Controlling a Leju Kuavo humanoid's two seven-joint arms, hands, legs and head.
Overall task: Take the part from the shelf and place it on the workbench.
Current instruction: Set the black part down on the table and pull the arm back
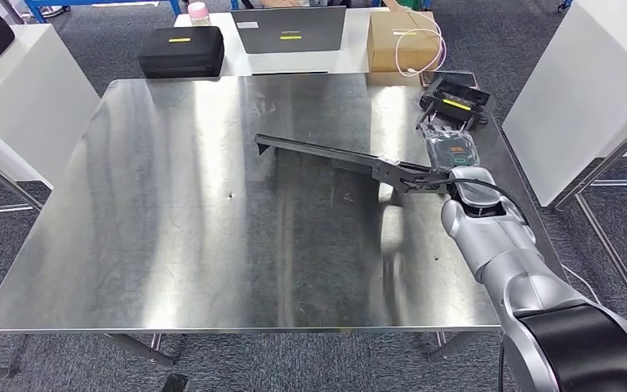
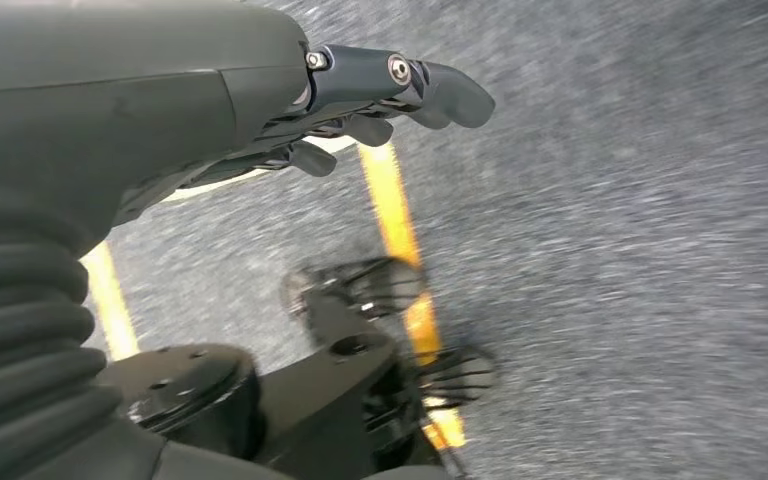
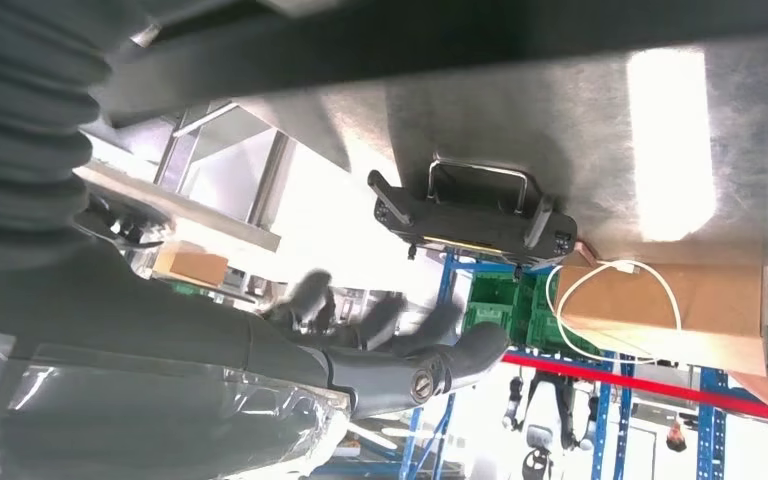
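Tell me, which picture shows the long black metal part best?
The head view: the long black part shows whole above the shiny table, one end at the right hand. The right wrist view shows just a dark strip of it. The left wrist view looks at the floor.

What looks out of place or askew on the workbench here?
Nothing spilled or visibly damaged. The long dark part juts out slanted above the workbench, one end at the right hand. A black controller sits at the far right corner, overhanging the edge slightly.

Long dark part [image 1: 326, 153] at right wrist over steel workbench [image 1: 171, 229]
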